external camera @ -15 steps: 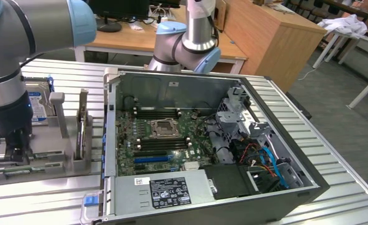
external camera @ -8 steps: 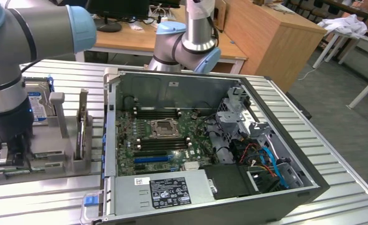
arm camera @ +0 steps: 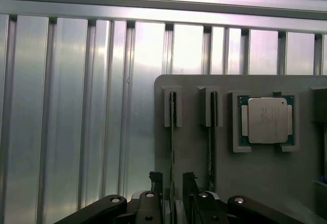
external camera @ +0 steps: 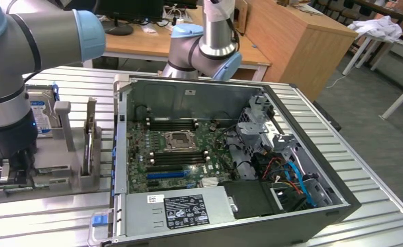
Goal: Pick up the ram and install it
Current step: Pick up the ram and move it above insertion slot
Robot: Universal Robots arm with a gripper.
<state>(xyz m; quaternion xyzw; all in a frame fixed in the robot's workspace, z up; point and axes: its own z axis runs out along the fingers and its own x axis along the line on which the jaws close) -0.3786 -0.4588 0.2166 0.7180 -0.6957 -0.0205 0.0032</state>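
So the gripper point(arm camera: 172, 177) is down low over the gray holder plate point(arm camera: 189, 83), with its fingers point(arm camera: 156, 179) apart on either side of the ram point(arm camera: 172, 142). The ram stands on edge in its slot, and it doesn't look clamped. A second stick point(arm camera: 212, 142) is in the next slot, with a CPU point(arm camera: 266, 120) beside that. The open PC case point(external camera: 222, 154) sits on the exterior view's right of the holder.
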